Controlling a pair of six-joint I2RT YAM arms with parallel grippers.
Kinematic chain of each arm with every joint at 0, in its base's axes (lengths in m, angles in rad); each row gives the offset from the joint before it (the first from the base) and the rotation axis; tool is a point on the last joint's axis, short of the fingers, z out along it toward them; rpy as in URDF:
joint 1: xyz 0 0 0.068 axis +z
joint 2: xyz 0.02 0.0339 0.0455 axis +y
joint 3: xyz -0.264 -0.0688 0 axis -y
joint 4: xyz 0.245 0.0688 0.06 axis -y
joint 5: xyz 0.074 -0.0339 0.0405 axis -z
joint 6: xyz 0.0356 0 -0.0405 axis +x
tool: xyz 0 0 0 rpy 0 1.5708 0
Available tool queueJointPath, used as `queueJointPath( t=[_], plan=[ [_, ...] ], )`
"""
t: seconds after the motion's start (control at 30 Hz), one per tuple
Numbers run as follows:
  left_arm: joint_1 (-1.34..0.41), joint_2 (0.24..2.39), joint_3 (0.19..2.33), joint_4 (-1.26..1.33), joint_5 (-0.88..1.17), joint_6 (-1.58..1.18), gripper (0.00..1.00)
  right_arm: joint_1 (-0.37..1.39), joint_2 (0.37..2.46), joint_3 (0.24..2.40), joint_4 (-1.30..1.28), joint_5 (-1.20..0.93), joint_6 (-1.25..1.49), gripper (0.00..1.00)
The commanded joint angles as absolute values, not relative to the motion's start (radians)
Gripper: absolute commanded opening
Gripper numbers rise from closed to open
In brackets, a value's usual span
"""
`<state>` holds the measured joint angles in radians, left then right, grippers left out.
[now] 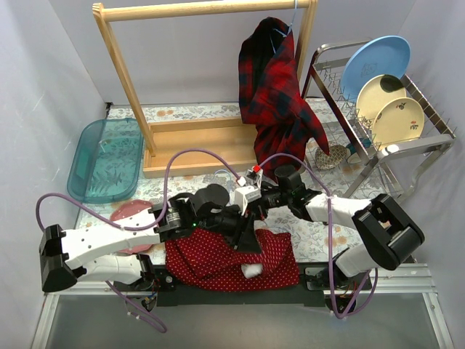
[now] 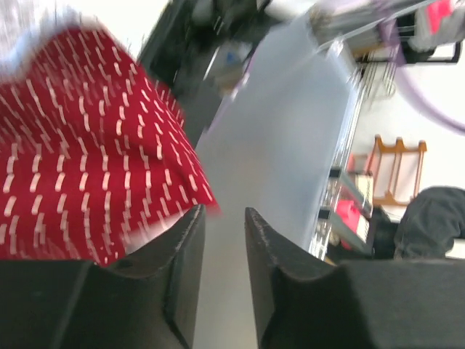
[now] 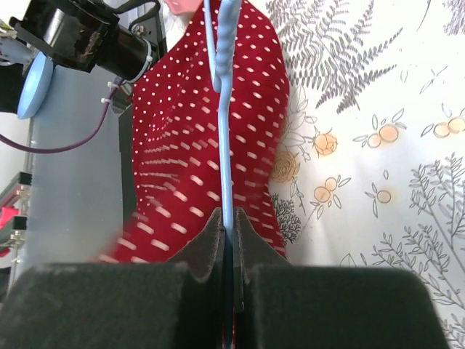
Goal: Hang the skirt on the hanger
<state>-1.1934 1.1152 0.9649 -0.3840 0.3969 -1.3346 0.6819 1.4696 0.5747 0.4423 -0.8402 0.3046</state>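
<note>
The red skirt with white dots [image 1: 218, 260] lies bunched on the table's near edge, between the two arm bases. It also shows in the left wrist view [image 2: 80, 153] and the right wrist view [image 3: 182, 145]. My right gripper [image 1: 266, 201] [image 3: 227, 222] is shut on a thin light-blue hanger [image 3: 224, 109], which reaches out over the skirt. My left gripper [image 1: 245, 234] [image 2: 222, 222] is open and empty. It hangs just off the skirt's edge, with the fabric beside its left finger [image 2: 185, 254].
A wooden clothes rack [image 1: 196, 138] stands at the back, with a red plaid shirt [image 1: 280, 94] hanging on it. A dish rack [image 1: 407, 142] with plates is at the right. A teal tray [image 1: 105, 160] and a pink plate [image 1: 131, 214] are at the left.
</note>
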Motion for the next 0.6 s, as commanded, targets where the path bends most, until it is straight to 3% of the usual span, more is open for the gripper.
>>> queueJointPath(
  t=[0.0,0.17,0.23,0.3,0.57],
  plan=[
    [-1.195,1.088,0.907,-0.385,0.462,-1.367,0.31,0.689,1.416,0.607,0.442,-0.853,0.259,0.01],
    [-1.195,0.977,0.856,-0.448,0.491,-1.39,0.28,0.692,1.391,0.604,0.411,-0.841,0.23,0.01],
    [-1.195,0.96,0.844,-0.469,0.438,-1.41,0.44,0.696,1.381,0.611,0.397,-0.83,0.219,0.01],
    [-1.195,0.953,0.828,-0.469,0.39,-1.427,0.5,0.704,1.361,0.618,0.374,-0.816,0.196,0.01],
    [-1.397,1.211,0.911,-0.408,-0.114,-1.465,0.58,0.707,1.336,0.632,0.341,-0.787,0.164,0.01]
  ],
)
